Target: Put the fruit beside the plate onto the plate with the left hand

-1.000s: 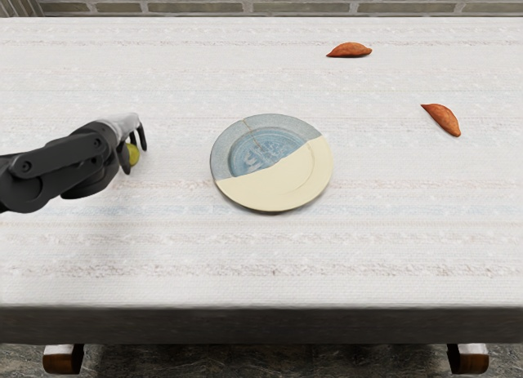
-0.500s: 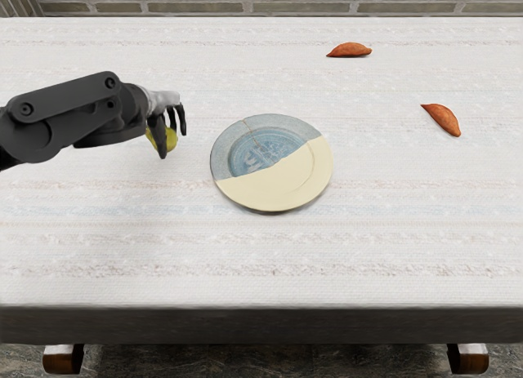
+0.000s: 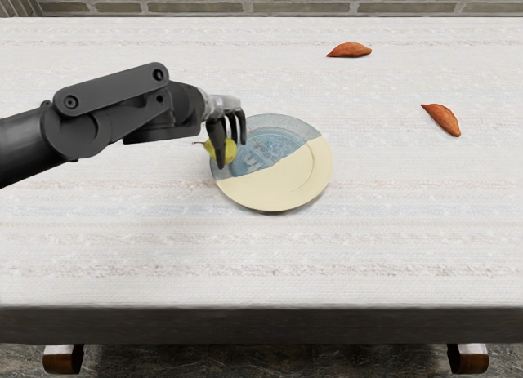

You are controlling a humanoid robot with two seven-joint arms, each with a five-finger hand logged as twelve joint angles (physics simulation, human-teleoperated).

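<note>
My left hand [image 3: 225,137] reaches in from the left on a dark arm, its fingers curled down around a small yellow-green fruit [image 3: 222,151]. Hand and fruit hover over the left rim of the round plate [image 3: 286,182], which is half blue-grey with a pattern and half cream. The fruit is partly hidden behind the dark fingers [image 3: 217,141]. No right arm shows anywhere.
Two orange-brown sweet potatoes lie on the pale table: one [image 3: 349,50] at the back, one [image 3: 442,117] at the right. A brick wall runs behind the table. The table's dark front edge [image 3: 261,325] crosses the bottom.
The left arm has swung to the right with the fruit in hand, from the table's left part to above the plate's left rim.
</note>
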